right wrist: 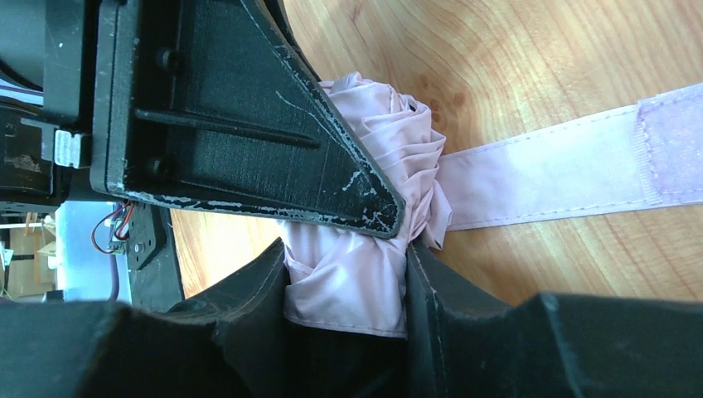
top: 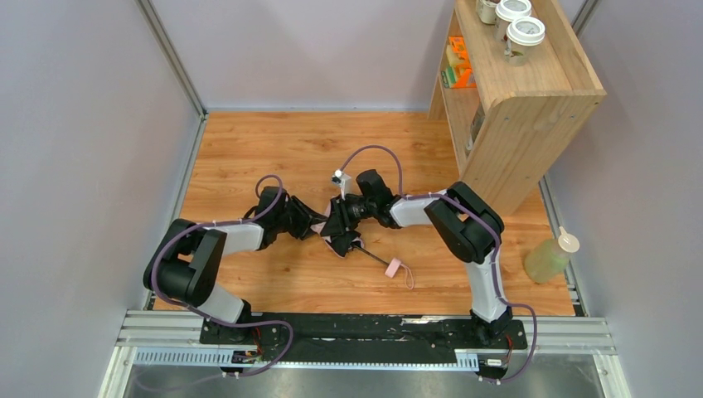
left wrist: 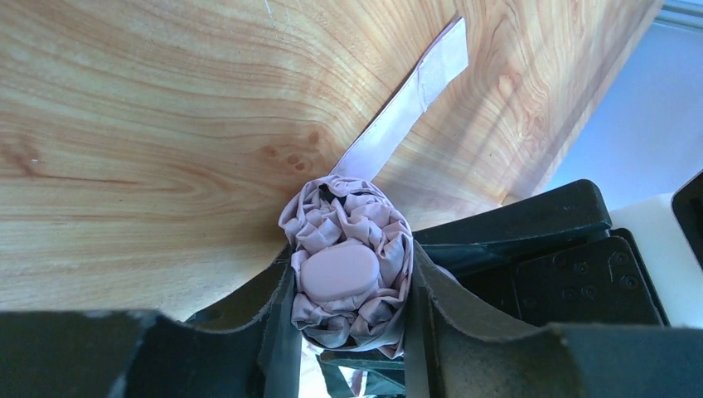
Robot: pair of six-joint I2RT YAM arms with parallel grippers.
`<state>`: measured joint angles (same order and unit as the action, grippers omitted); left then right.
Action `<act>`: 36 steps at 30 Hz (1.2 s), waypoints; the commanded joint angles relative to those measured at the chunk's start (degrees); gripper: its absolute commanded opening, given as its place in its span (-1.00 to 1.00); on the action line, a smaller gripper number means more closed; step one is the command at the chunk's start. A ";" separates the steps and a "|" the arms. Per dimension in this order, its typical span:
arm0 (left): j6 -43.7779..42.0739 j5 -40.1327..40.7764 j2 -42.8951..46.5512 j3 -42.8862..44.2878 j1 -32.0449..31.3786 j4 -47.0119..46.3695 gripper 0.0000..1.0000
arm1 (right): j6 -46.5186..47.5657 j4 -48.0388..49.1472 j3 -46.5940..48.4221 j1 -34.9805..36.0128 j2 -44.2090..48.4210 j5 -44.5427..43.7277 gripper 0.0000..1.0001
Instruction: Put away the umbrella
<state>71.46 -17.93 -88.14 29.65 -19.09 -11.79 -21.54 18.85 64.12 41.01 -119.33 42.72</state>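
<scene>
1. Both arms are stretched inward over the wood-grain tabletop (top: 249, 149), and their wrists are brought together near its middle.
2. The left gripper (left wrist: 352, 274) is closed on the bunched end of the pale pink folding umbrella (top: 340, 234).
3. The right gripper (right wrist: 346, 265) is clamped on the same canopy, with the pink closure strap (right wrist: 555, 170) laid flat beside it.
4. The small pink handle (top: 394, 267) is rested on the table, nearer the bases.
5. White-lidded paper cups (top: 525, 33) are stood on the light wooden shelf unit (top: 530, 124); orange and green items (top: 456, 66) are held in its upper compartment.
</scene>
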 commanded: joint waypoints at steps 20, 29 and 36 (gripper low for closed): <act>-5.46 7.21 -0.19 -3.73 -1.48 16.35 -1.00 | 20.05 -29.49 4.87 10.74 10.88 -37.61 0.88; -5.37 7.74 0.77 -3.46 -1.47 18.73 -1.00 | 21.19 -29.93 6.99 14.01 5.69 -47.02 0.76; -7.30 7.91 1.83 -2.32 -1.47 19.70 -1.00 | 21.28 -28.70 2.07 12.87 4.63 -38.69 -0.84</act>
<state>70.50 -16.03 -85.06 29.78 -20.27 -6.96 -0.58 -8.97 69.97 55.81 -112.31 1.65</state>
